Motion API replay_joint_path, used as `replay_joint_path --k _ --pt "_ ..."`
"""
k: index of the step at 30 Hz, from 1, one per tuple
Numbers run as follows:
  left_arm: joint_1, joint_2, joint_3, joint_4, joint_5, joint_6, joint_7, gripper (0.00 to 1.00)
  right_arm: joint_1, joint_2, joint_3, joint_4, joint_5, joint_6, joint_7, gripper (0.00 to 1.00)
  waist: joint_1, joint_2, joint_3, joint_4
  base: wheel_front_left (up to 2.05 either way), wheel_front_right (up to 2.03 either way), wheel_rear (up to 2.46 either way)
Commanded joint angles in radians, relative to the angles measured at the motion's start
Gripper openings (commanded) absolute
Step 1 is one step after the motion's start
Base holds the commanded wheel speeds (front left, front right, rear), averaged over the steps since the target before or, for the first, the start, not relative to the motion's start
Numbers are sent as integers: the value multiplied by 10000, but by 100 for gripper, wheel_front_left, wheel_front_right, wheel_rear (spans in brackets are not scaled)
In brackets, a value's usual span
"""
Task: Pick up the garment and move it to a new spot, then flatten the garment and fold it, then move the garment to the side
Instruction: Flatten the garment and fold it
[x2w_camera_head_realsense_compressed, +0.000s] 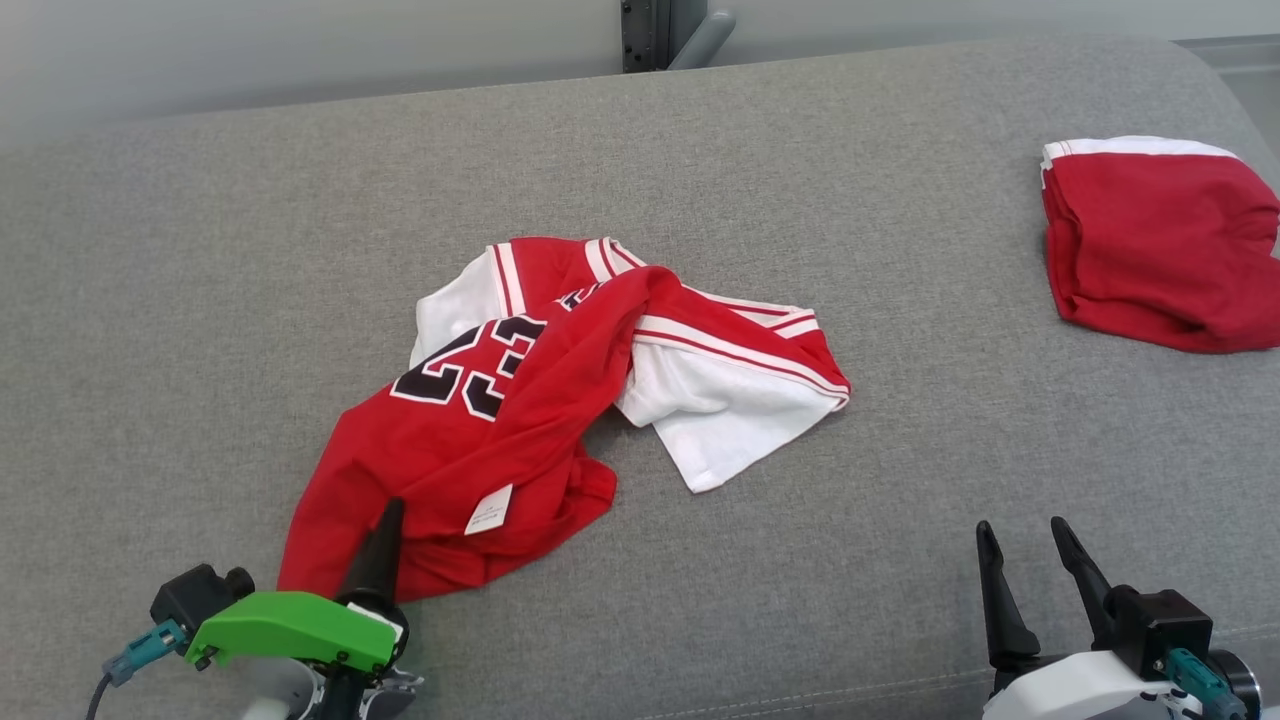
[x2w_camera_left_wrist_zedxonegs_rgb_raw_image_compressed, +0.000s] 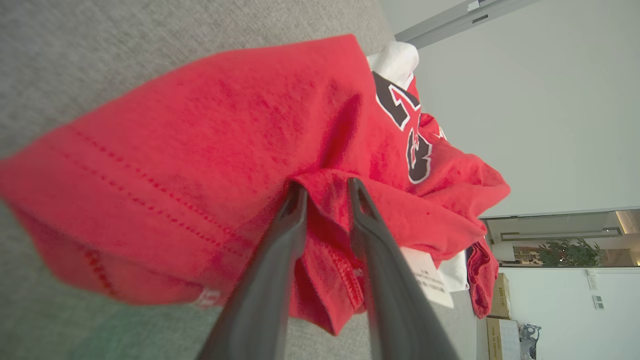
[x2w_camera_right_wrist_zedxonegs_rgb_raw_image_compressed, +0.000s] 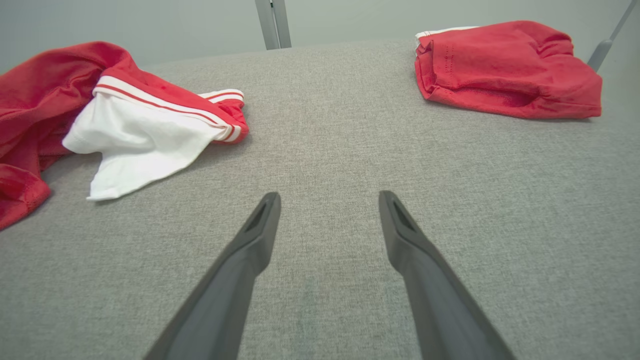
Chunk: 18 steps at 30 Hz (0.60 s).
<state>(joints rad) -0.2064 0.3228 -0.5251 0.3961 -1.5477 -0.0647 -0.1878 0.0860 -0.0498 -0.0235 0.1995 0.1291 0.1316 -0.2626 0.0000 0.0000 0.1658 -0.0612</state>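
The garment (x2w_camera_head_realsense_compressed: 520, 420) is a red jersey with white sleeves and dark numbers, lying crumpled in the middle of the grey cushion (x2w_camera_head_realsense_compressed: 800, 560). My left gripper (x2w_camera_head_realsense_compressed: 385, 525) pokes into its near hem at the lower left. In the left wrist view the left gripper (x2w_camera_left_wrist_zedxonegs_rgb_raw_image_compressed: 326, 185) has its jaws a narrow way apart, with a loose fold of the red garment (x2w_camera_left_wrist_zedxonegs_rgb_raw_image_compressed: 200, 150) between and around the tips. My right gripper (x2w_camera_head_realsense_compressed: 1022, 530) stands open over bare cushion at the lower right, well clear of the garment (x2w_camera_right_wrist_zedxonegs_rgb_raw_image_compressed: 125, 120). In the right wrist view the right gripper (x2w_camera_right_wrist_zedxonegs_rgb_raw_image_compressed: 329, 197) holds nothing.
A second red garment with a white band (x2w_camera_head_realsense_compressed: 1160, 240) lies folded at the far right edge of the cushion, also seen as the folded red garment (x2w_camera_right_wrist_zedxonegs_rgb_raw_image_compressed: 505, 70). A grey wall and a metal post (x2w_camera_head_realsense_compressed: 650, 35) stand behind the cushion.
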Motion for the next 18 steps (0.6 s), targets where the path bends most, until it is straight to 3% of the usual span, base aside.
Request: replay_joint_path --k 1,5,10,15,18 --pt "-30 9 40 65 157 93 -110 100 -94 -19 14 16 81 -20 -30 100 0 0 1 -25 0 0 0" --pt "483 228 198 -264 417 519 -421 100 -54 -19 -15 -13 116 -20 -30 100 0 0 0 -85 0 0 0" --pt "1505 477 369 -1950 712 1198 -614 100 -16 -17 -162 -64 115 -20 -30 100 0 0 70 -105 0 0 0" --pt "1991 199 -35 -3818 812 1652 -484 100 -153 -19 -187 -80 134 -20 -30 100 0 0 238 -9 0 0 0" --pt "1841 -31 -269 -4064 719 1892 -265 100 -239 -17 -112 -39 123 -20 -30 100 0 0 306 -25 0 0 0"
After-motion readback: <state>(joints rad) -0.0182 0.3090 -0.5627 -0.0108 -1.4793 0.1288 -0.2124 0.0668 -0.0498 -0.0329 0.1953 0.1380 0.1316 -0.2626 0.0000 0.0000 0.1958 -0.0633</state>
